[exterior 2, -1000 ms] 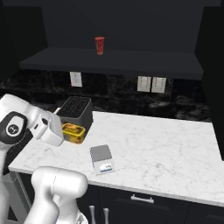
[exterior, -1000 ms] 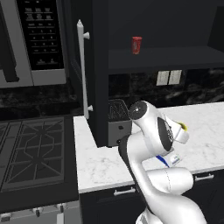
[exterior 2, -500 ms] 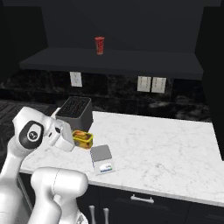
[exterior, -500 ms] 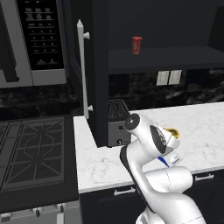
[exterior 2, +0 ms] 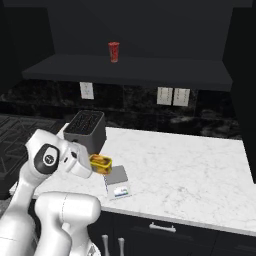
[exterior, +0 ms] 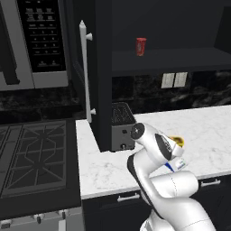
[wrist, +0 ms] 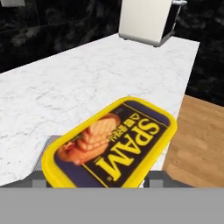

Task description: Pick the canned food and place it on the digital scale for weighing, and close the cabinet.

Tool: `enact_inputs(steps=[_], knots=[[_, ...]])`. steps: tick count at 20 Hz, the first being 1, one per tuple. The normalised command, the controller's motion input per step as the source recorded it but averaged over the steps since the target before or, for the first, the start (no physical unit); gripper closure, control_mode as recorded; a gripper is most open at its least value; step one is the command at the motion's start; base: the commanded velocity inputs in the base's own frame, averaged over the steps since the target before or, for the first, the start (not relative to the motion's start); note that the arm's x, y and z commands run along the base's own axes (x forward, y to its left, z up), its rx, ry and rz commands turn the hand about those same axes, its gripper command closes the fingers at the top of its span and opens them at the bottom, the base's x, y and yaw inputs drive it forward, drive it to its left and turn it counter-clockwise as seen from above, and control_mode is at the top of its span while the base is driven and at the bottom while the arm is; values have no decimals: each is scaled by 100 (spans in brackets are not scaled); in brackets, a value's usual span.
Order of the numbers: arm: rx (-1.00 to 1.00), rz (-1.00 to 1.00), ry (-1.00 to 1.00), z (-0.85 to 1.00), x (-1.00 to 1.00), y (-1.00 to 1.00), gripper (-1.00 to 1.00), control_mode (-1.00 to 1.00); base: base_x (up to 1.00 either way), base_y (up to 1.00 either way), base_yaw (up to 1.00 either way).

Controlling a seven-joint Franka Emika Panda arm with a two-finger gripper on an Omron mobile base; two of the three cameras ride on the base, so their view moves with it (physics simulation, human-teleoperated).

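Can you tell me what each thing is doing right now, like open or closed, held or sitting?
hand: shut on the yellow can
yellow can: held, above the counter beside the scale
scale: flat on the counter, nothing on it
cabinet: door open
red can: upright on the shelf
toaster: on the counter

Canned food (wrist: 111,144), yellow with a dark label, sits close up above white marble counter (wrist: 65,83); wooden surface (wrist: 197,140) alongside.
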Motion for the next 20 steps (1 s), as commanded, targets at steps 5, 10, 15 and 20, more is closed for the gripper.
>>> enact_inputs(steps=[5, 10, 15, 20], knots=[[2, 4, -4, -42, 13, -24, 100, -100, 0, 0, 0], [0, 1, 0, -41, 28, 0, 100, -100, 0, 0, 0], [0, 0, 0, -43, 17, -18, 100, -100, 0, 0, 0], [4, 11, 9, -6, 2, -33, 100, -100, 0, 0, 0]])
